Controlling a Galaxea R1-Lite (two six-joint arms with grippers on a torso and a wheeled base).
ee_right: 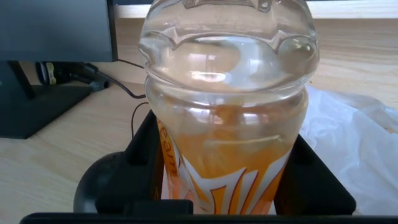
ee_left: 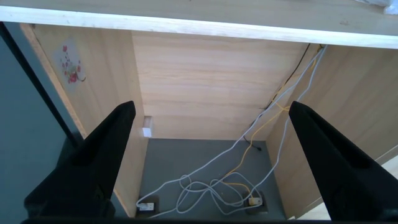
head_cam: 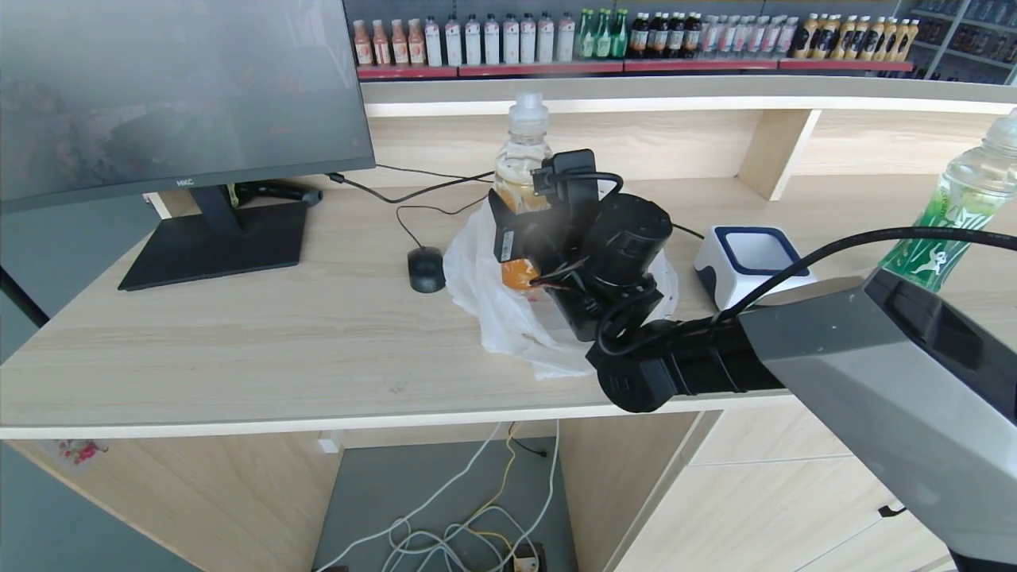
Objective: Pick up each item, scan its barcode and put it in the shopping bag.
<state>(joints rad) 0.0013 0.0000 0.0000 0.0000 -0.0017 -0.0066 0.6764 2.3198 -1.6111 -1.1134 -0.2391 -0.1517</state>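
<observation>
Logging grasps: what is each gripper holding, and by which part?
Right gripper clamps the orange-labelled bottle around its body; left gripper is open, holding nothing.

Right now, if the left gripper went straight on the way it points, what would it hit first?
Probably the pale wooden back panel under the counter; the open left gripper aims at it, though depth is unclear.

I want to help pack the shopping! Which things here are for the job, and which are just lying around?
For the job: orange bottle in the right gripper, white bag, scanner, green bottle.
Just lying about: monitor, mouse, cables under the counter, bottles on the back shelf.
</observation>
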